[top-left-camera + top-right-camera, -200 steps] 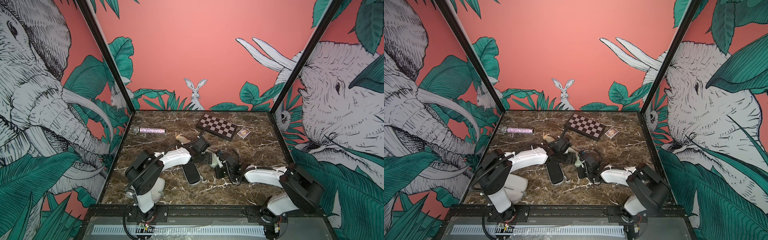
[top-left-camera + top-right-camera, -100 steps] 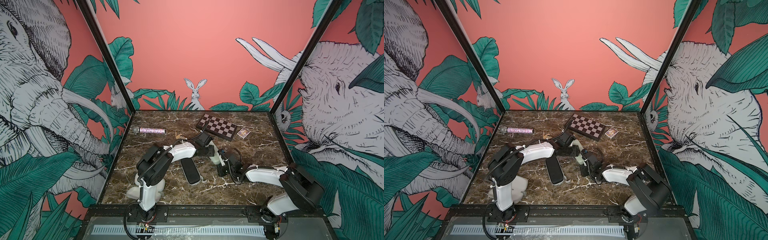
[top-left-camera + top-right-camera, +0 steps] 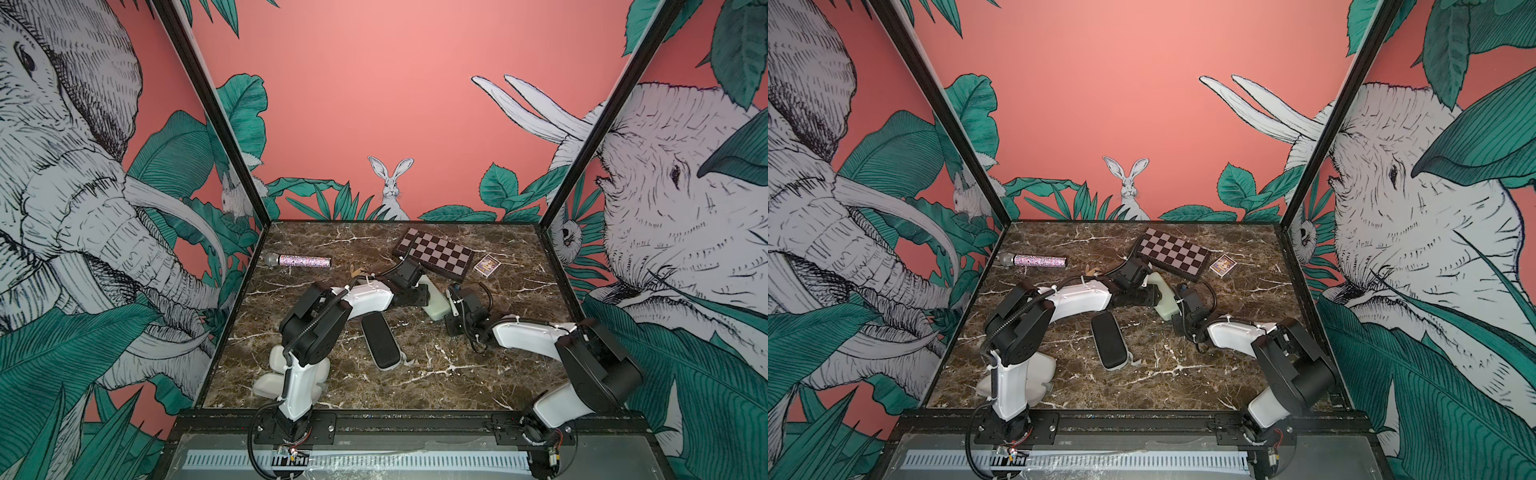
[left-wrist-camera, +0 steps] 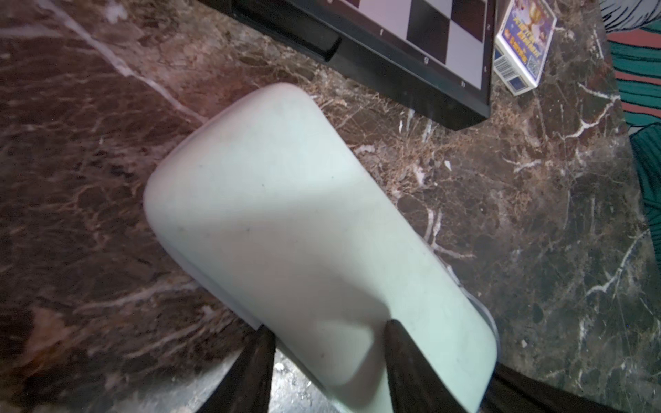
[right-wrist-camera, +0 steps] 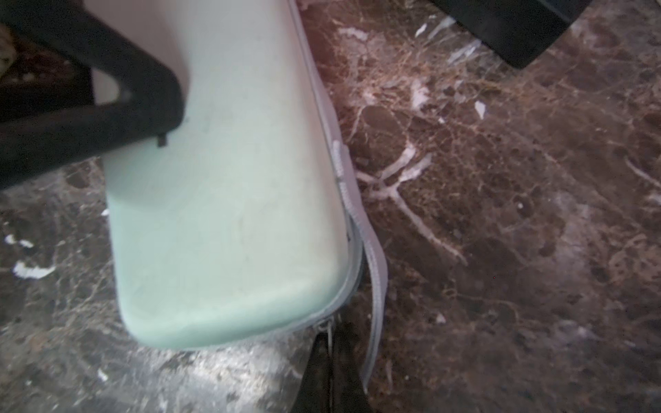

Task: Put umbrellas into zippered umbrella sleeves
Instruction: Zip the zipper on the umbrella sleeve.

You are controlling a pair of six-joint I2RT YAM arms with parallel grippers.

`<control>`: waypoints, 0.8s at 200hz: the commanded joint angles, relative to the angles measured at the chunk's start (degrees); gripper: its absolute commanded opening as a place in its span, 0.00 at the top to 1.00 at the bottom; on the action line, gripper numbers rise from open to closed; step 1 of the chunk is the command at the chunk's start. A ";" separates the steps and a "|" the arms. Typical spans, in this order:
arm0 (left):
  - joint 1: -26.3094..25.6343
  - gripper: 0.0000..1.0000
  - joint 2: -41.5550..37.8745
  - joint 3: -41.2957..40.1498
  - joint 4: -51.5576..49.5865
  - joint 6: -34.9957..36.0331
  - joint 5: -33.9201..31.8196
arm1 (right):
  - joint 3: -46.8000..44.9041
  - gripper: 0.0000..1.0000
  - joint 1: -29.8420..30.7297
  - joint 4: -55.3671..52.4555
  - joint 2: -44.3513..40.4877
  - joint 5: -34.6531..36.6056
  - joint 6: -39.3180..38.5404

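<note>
The pale mint green sleeve [image 3: 435, 302] [image 3: 1163, 296] lies closed on the marble, right of centre. My left gripper [image 4: 329, 334] is shut on its long edge, one finger on the lid and the other against its side. At the sleeve's near corner my right gripper [image 5: 331, 339] is shut on the zipper pull [image 5: 328, 327]; the grey loop [image 5: 375, 286] hangs beside it. A closed black sleeve [image 3: 380, 345] lies mid-table. A beige sleeve [image 3: 269, 384] sits behind the left arm's base. A scrap of tan [image 3: 355, 272] shows behind the left forearm; no umbrella is clearly visible.
A glittery microphone [image 3: 299, 261] lies at the back left. The chequered chessboard box [image 3: 434, 257] [image 4: 411, 46] and a small card box [image 3: 487, 264] [image 4: 524, 46] sit just behind the mint sleeve.
My left arm has moved forward and its gripper has narrowed onto the mint green sleeve. My right gripper has stayed shut at the sleeve's corner, moving forward and turning.
</note>
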 commanded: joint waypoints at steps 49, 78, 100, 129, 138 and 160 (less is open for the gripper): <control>1.43 0.51 5.03 -2.91 -9.96 2.13 -3.95 | 0.95 1.00 -2.70 2.88 3.86 0.37 5.98; 1.43 0.51 5.29 -2.28 -10.22 2.46 -3.29 | 1.18 1.00 -3.09 3.02 3.38 -1.02 6.30; 1.45 0.48 5.30 -2.37 -9.97 2.57 -2.65 | 0.01 1.00 -3.15 3.61 2.89 -1.21 7.13; 1.02 0.46 5.60 -1.20 -9.54 3.17 -0.76 | -1.91 1.00 -3.51 3.88 0.55 -1.21 8.47; 0.59 0.46 5.86 -0.57 -9.65 3.35 -0.35 | -2.74 1.00 -3.61 3.95 -0.42 -1.14 8.93; -0.65 0.46 6.82 1.67 -10.56 4.06 -0.10 | -4.87 1.00 -3.79 2.88 -3.21 -1.00 9.78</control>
